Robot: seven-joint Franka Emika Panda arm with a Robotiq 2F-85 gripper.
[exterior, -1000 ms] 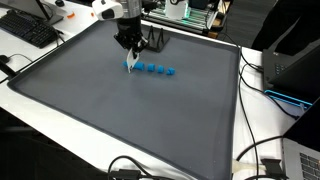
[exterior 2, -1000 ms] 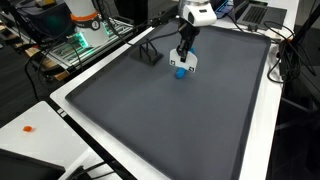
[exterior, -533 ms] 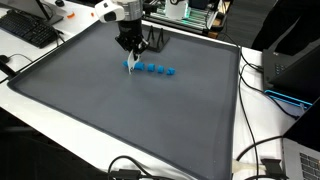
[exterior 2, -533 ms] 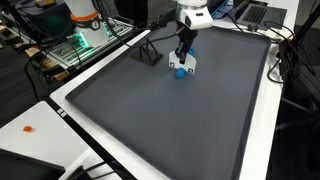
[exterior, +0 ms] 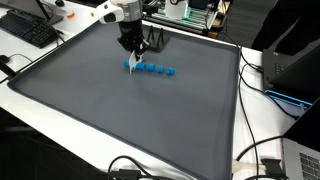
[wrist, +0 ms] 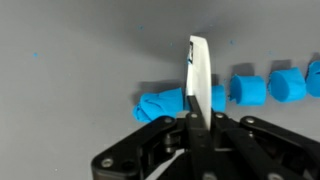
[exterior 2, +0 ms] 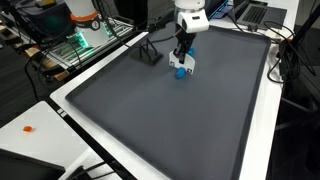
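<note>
We keep our claw pressed together on a thin white piece, just over the end blue block. The other blue blocks line up beside it on the tabletop.

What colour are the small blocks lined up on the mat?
Bright blue, all of them; the wrist view shows the blocks best.

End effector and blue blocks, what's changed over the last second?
The arm's white wrist dipped slightly in an exterior view; nothing was taken or let go. The end effector stays shut, tips down at the end of the row of blue blocks, which has not moved.
</note>
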